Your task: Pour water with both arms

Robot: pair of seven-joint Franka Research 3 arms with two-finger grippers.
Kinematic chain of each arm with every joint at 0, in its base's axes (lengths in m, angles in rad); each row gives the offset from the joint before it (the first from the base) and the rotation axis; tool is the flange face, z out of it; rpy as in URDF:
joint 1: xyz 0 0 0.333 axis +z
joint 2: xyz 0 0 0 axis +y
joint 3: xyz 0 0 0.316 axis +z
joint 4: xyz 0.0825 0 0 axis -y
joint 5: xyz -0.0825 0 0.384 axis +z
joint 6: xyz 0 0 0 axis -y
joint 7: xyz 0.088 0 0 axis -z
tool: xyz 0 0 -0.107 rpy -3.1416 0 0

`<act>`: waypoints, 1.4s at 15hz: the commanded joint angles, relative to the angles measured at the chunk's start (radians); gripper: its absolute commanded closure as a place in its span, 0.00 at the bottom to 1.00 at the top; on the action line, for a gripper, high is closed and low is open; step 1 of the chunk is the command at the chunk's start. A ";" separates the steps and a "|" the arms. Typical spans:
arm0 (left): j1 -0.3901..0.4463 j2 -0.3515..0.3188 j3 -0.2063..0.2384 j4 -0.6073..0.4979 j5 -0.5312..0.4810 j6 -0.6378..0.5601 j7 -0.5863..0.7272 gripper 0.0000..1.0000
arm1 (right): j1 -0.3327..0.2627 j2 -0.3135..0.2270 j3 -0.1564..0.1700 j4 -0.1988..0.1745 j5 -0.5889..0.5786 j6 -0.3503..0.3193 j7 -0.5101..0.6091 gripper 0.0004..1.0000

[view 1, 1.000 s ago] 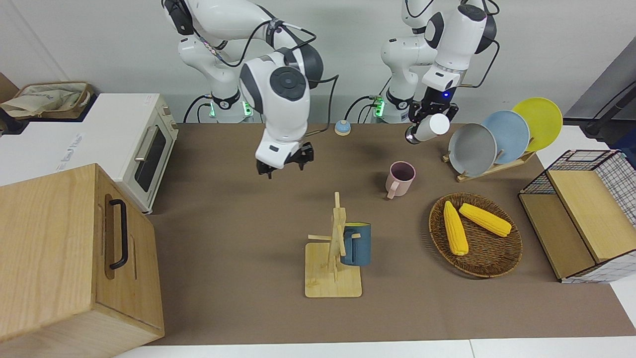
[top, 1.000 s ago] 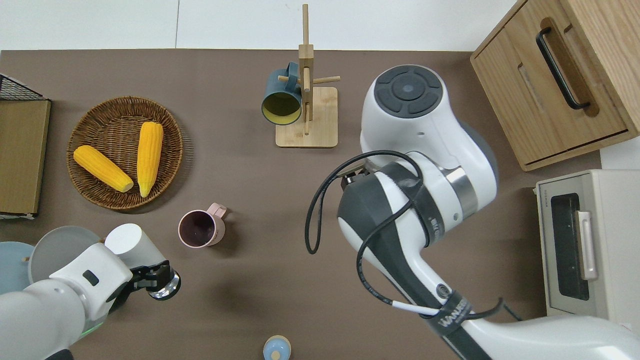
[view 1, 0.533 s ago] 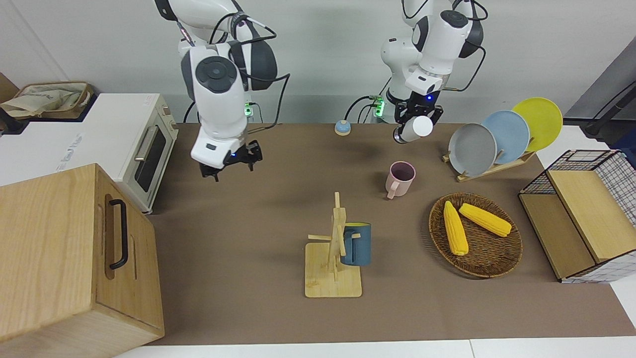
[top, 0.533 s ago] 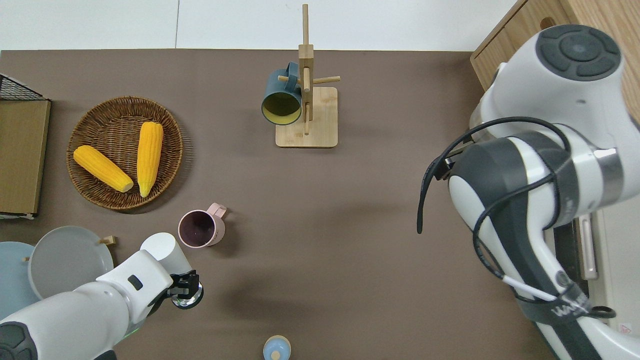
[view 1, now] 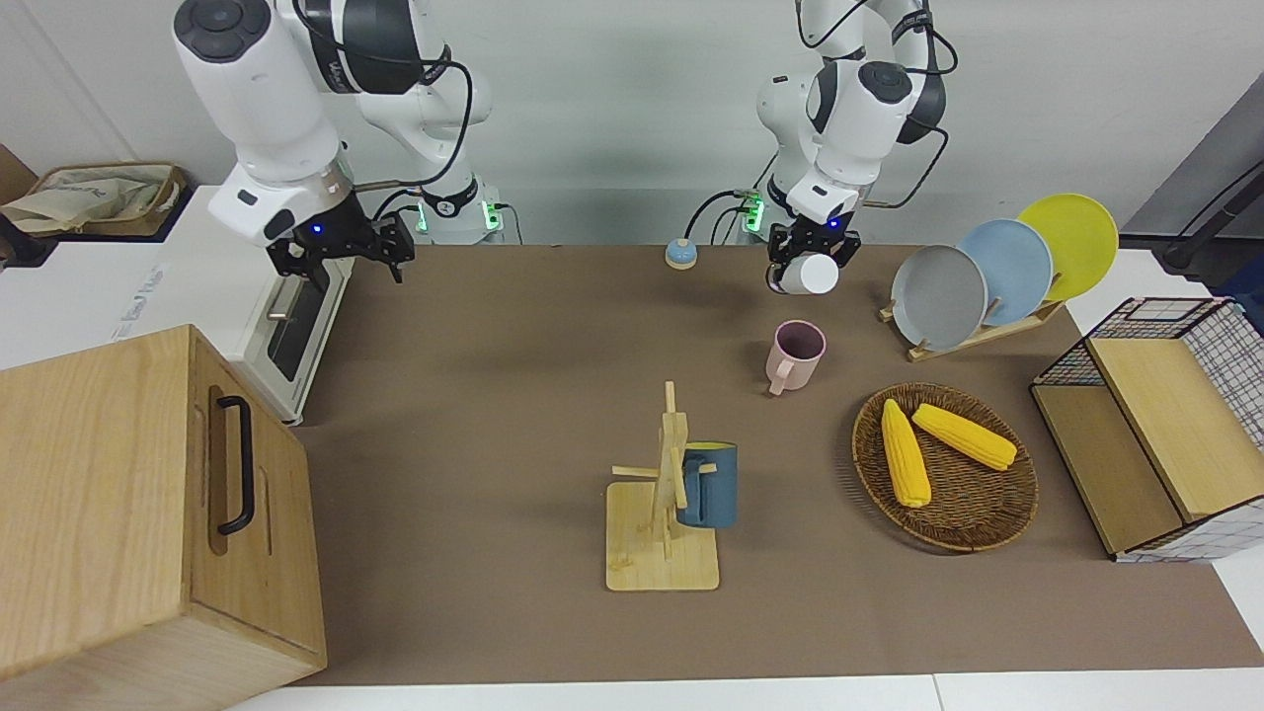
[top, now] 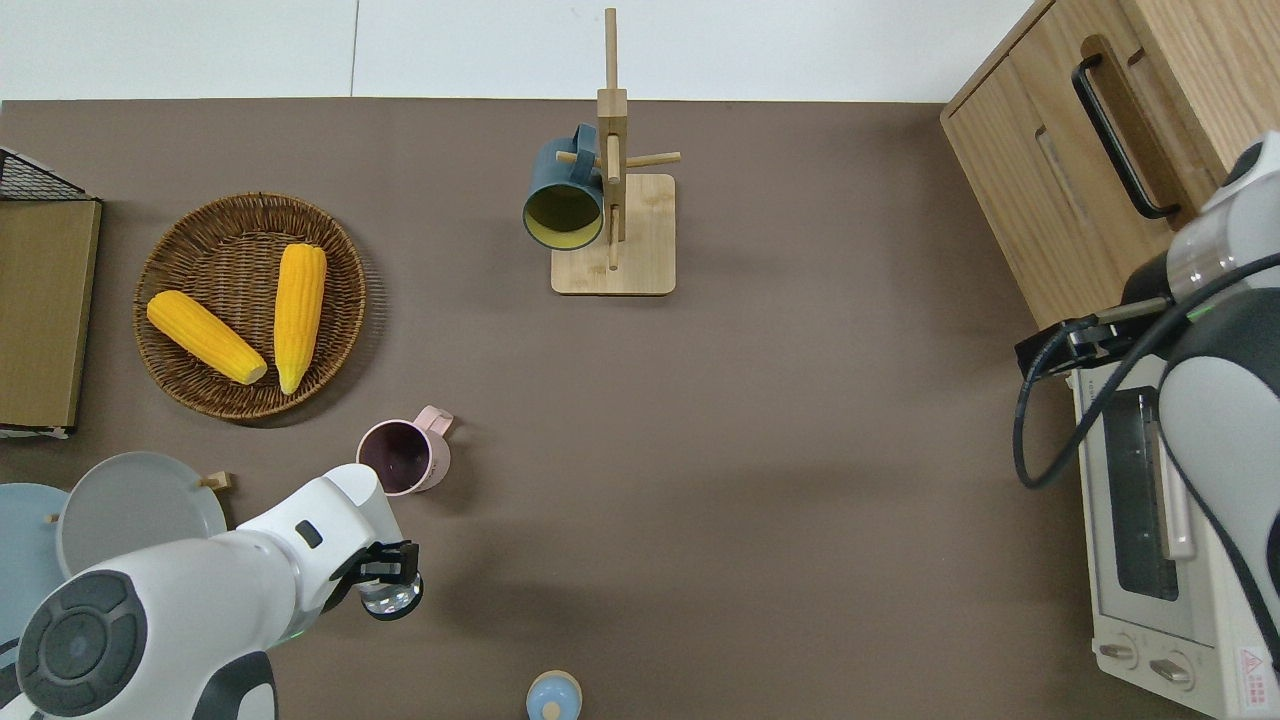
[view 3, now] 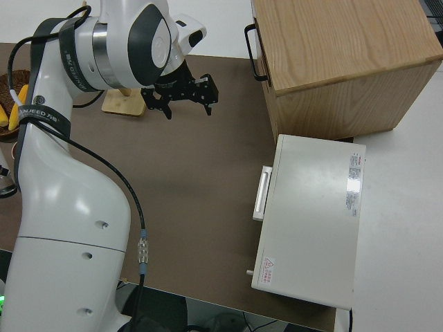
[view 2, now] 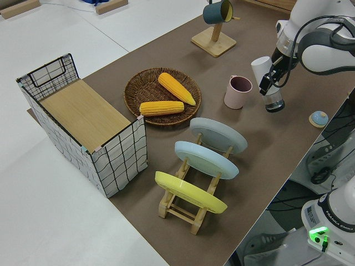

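A: While the left gripper (view 1: 812, 259) hangs over the table (view 1: 494, 415), what does it have?

B: It is clenched around a white bottle (view 1: 816, 276). That bottle is up in the air and tilted, its white end leaning toward the pink mug (view 1: 798, 353) and its clear end lower down.

A: And the mug?

B: It stands upright on the table, just beside the spot under the bottle, toward the left arm's end.

A: How about the right gripper (view 1: 341, 252)?

B: Its fingers are spread and empty. It hangs at the table's edge, just beside the toaster oven (view 1: 247, 286).
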 commanded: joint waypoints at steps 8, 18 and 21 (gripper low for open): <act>0.008 0.120 0.010 0.158 -0.004 -0.175 -0.029 1.00 | 0.020 -0.115 0.009 -0.078 0.021 -0.019 -0.015 0.01; 0.014 0.218 0.017 0.249 0.016 -0.271 -0.045 1.00 | 0.018 -0.103 0.010 -0.030 0.011 -0.019 -0.012 0.01; 0.016 0.237 0.020 0.273 0.017 -0.294 -0.048 1.00 | 0.020 -0.103 0.018 -0.030 0.017 -0.021 -0.012 0.01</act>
